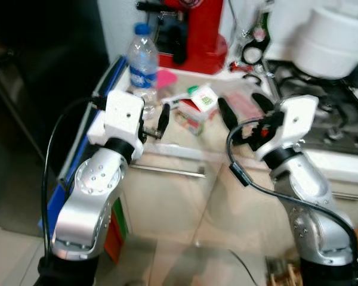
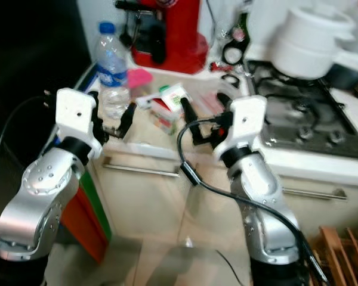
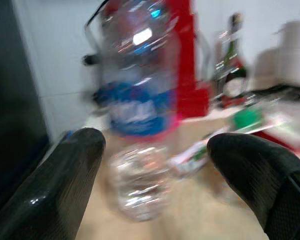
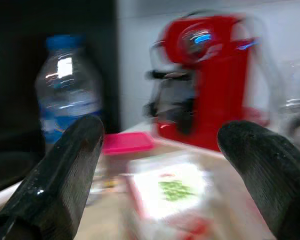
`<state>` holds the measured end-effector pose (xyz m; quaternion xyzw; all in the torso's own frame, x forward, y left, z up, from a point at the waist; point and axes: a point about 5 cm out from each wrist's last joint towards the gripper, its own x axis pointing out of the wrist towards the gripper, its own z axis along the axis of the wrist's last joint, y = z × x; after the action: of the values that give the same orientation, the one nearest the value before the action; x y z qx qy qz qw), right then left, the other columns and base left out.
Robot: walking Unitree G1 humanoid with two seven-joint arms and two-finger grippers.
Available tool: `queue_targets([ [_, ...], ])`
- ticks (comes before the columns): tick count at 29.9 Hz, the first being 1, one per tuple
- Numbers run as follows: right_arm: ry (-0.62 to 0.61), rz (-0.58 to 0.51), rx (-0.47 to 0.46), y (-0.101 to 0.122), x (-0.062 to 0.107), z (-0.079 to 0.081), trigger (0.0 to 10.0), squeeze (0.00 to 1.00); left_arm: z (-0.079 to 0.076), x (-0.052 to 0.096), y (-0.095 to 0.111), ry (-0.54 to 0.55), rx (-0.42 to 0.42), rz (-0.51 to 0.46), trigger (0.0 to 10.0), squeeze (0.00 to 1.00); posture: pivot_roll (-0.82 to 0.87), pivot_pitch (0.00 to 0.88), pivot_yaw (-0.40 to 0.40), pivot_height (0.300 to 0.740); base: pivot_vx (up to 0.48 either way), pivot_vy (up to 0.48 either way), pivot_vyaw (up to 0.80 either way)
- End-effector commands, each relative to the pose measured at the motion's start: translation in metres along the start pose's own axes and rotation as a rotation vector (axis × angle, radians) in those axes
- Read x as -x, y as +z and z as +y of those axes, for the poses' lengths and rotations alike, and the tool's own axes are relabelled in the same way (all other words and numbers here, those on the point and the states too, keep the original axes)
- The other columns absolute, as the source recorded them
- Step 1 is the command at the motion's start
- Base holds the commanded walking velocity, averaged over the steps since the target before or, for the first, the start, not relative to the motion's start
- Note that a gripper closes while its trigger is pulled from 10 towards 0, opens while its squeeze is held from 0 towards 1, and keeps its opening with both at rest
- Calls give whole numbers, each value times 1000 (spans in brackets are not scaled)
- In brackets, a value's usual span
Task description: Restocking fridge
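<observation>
Left eye view shows a water bottle (image 1: 143,62) standing on the counter (image 1: 185,134) near its left edge. Just before it hangs the left gripper (image 1: 157,119), fingers spread wide and holding nothing. Farther right lies a green-labelled packet (image 1: 204,100), in front of a red coffee machine (image 1: 191,33). Right of that, the right gripper (image 1: 246,110) hovers open and empty beside the stove (image 1: 322,113).

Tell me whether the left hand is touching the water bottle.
Apart. In the left wrist view, the left hand is open, and the water bottle stands beyond its fingertips with counter showing between.
</observation>
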<state>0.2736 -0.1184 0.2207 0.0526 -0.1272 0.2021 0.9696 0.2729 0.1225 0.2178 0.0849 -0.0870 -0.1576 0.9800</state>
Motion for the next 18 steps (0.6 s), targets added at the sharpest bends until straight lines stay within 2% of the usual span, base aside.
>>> queue_targets([
  [1, -5, 13, -17, 3, 3, -11, 10000, 0, -11, 2, 2, -87, 1, -5, 10000, 0, 44, 27, -72, 740, 0, 0, 0],
  [2, 14, 12, -29, 4, 2, -13, 10000, 424, -13, 3, 2, -111, -8, -7, 10000, 0, 46, 27, -73, 740, 0, 0, 0],
  [3, 27, 31, -32, 5, 0, -15, 10000, 1000, -14, 4, 2, -128, -13, -7, 10000, 0, 47, 27, -75, 740, 0, 0, 0],
  [7, 62, 115, -30, 5, -8, -19, 10000, 1000, -12, 8, 1, -135, -40, -3, 10000, 0, 46, 24, -81, 740, 0, 0, 0],
  [11, 85, 189, -129, 6, -27, -12, 10000, 1000, -6, 10, -1, -157, -41, 8, 10000, 0, 44, 24, -75, 740, 0, 0, 0],
  [12, 85, 189, -129, 6, -27, -12, 10000, 1000, -6, 10, -1, -157, -41, 8, 10000, 0, 44, 24, -75, 740, 0, 0, 0],
  [14, 130, 215, -192, 8, -40, -5, 10000, 1000, -1, 14, -1, -206, -43, 7, 10000, 0, 44, 27, -74, 740, 0, 0, 0],
  [18, 149, 228, -222, 8, -53, -1, 10000, 1000, 8, 18, -4, -222, -85, 23, 10000, 0, 47, 29, -75, 740, 0, 0, 0],
])
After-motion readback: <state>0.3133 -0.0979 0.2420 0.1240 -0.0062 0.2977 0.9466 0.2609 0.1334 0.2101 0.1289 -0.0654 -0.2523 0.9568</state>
